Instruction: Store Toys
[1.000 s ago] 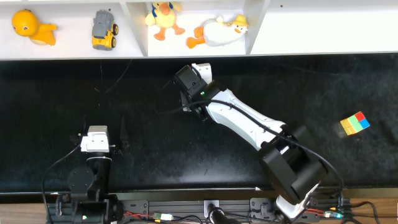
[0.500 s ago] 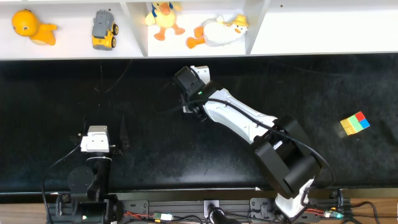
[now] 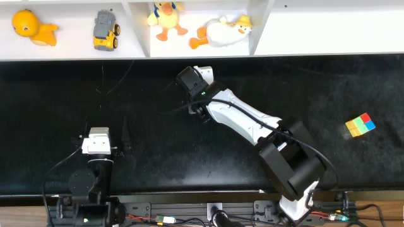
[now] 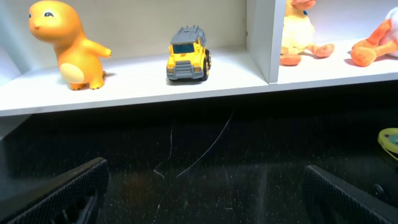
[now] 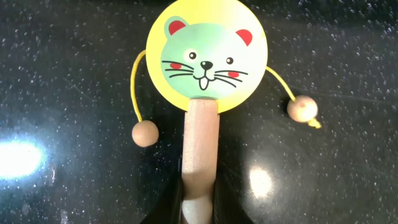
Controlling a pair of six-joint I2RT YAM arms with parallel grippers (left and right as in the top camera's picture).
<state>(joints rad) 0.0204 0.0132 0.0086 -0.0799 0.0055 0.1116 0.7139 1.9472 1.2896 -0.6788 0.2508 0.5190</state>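
The rattle drum [image 5: 205, 59] lies dead ahead, its handle [image 5: 200, 137] running straight back into the right pincer [image 5: 199, 202], which seems clamped on the handle's end.

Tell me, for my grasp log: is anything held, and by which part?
The right end effector grips the cat-face rattle drum by the lower end of its wooden handle; the left end effector holds nothing.

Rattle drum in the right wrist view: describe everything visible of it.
The rattle drum is a round yellow disc with a mint-green cat face, red ears and red cheeks. Two wooden beads hang on yellow cords at its sides. Its plain wooden handle runs between the right gripper's fingers, shut on it, over the black table.
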